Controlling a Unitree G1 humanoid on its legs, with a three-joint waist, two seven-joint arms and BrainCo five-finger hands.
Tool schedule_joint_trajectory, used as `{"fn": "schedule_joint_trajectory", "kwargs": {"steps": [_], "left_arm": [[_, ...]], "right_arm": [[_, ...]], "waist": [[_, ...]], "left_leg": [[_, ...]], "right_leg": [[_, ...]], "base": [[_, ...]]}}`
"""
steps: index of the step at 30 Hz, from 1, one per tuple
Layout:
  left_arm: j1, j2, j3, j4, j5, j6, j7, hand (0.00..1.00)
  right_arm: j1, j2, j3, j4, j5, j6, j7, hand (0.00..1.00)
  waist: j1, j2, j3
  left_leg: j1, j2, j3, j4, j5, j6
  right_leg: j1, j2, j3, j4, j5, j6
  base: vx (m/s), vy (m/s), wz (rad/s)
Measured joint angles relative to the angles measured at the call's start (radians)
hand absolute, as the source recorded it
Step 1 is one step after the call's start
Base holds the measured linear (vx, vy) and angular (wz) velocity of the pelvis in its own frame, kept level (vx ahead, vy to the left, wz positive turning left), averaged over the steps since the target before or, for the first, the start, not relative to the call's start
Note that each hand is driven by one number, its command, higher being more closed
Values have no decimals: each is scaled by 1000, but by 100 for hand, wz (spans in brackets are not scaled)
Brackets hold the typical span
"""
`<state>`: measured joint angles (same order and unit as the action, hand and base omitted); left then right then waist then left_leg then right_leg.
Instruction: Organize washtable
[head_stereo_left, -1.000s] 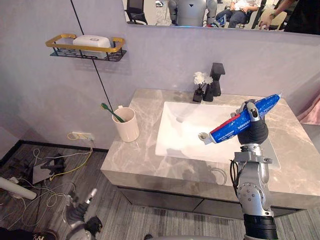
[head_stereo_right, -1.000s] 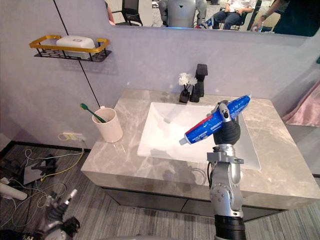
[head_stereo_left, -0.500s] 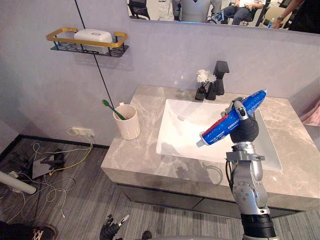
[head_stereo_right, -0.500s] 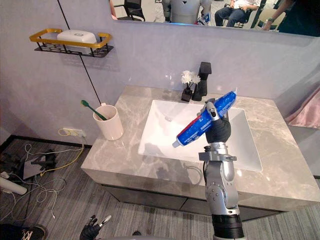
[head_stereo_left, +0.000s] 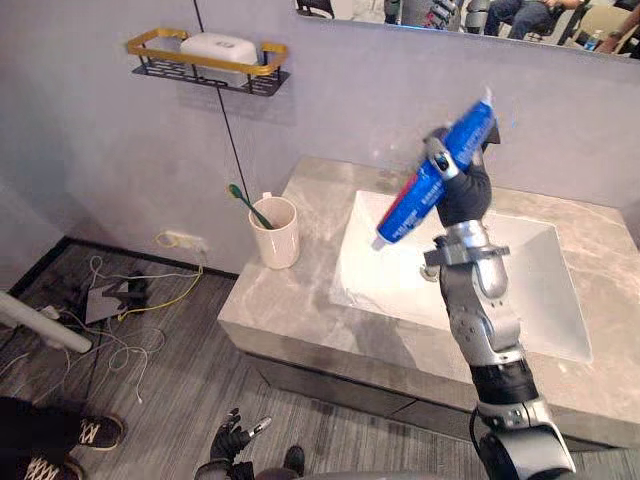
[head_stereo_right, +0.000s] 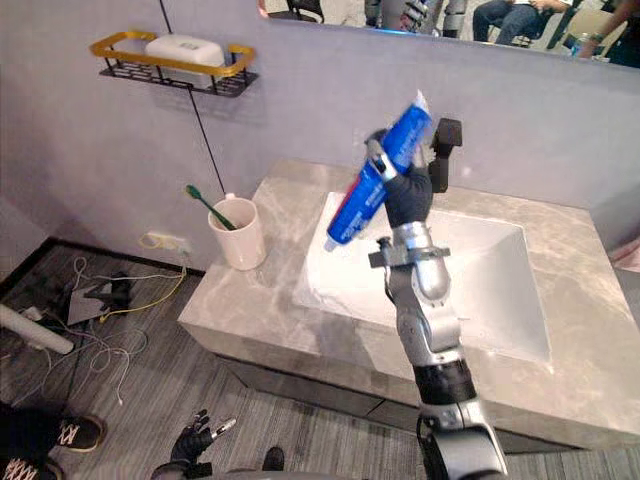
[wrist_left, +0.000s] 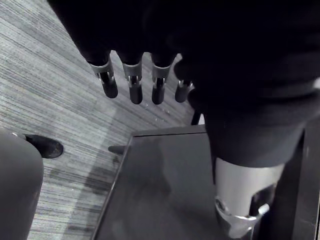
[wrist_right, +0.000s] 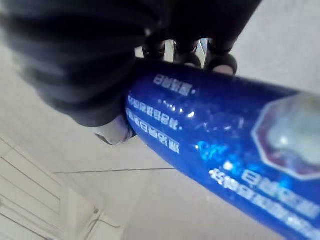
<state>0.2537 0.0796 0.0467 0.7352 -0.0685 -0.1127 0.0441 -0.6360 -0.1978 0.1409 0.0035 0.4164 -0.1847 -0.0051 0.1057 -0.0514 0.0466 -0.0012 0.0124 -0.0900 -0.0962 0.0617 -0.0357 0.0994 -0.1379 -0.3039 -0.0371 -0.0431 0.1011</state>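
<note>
Item: toothpaste tube (head_stereo_left: 412, 205), raised above the sink (head_stereo_left: 545, 290), with the right robot hand (head_stereo_left: 463, 190) curled round it.

Progress, as we judge it: midway. The toothbrush (head_stereo_left: 245, 203) stands in the cup (head_stereo_left: 277, 237) on the surface (head_stereo_left: 300, 305); the tube is not yet put down.

Views: the right wrist view gives us the grip close up; the eye views give us the cup.

Left robot hand (wrist_left: 131, 82): fingers straight, low above the floor.

From my feed the toothpaste tube (head_stereo_left: 410, 210) is glossy blue plastic, catching highlights. The cover on my right hand (head_stereo_left: 465, 195) looks matt black and ribbed. The counter (head_stereo_left: 290, 310) is grey veined stone with a smooth, soft sheen, and the basin (head_stereo_left: 540, 290) is smooth white. The cup (head_stereo_left: 278, 235) looks matt cream, the shelf (head_stereo_left: 200, 62) is gold and black metal wire, and the floor (head_stereo_left: 150, 400) is grainy grey planks.
</note>
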Motion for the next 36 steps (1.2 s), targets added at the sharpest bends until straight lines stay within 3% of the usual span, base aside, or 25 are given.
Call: {"fn": "schedule_joint_trajectory", "kwargs": {"steps": [3, 9, 12, 21, 36], "left_arm": [[-12, 3, -7, -1, 0, -9, -1, 0], [-23, 9, -7, -9, 0, -17, 0, 0], [-39, 10, -13, -7, 0, -16, 1, 0], [-51, 14, -29, -11, 1, -25, 3, 0], [-62, 22, -46, -18, 1, -29, 6, 0]], "right_arm": [[-100, -19, 8, 63, -39, -3, -29, 100], [-228, -27, 35, 152, -78, -3, -60, 100], [-259, -29, 36, 190, -113, -2, -72, 100], [-325, -27, 65, 299, -135, 1, -88, 100], [-396, 1, 98, 397, -143, 17, -100, 100]], "waist": [[18, -5, 16], [26, -12, 44], [49, -17, 52], [74, -21, 67], [77, -17, 96]], "left_leg": [[-5, -1, -10, -1, 4, -1], [-23, -2, -40, -5, 10, -2], [-27, -2, -43, -5, 10, -3], [-47, -1, -47, 1, 13, -5], [-58, 2, -51, 1, 15, -7]], "right_leg": [[0, 0, -11, 0, 0, 0], [-1, 2, -44, 0, -2, -3], [-2, 3, -49, 0, -4, -4], [-20, 12, -52, -1, -4, -4], [-27, 15, -56, -1, -4, -5]], "base": [[-40, -13, 10], [-39, -15, 15], [-4, -16, 6], [3, -5, 1], [-12, -4, 1]]}}
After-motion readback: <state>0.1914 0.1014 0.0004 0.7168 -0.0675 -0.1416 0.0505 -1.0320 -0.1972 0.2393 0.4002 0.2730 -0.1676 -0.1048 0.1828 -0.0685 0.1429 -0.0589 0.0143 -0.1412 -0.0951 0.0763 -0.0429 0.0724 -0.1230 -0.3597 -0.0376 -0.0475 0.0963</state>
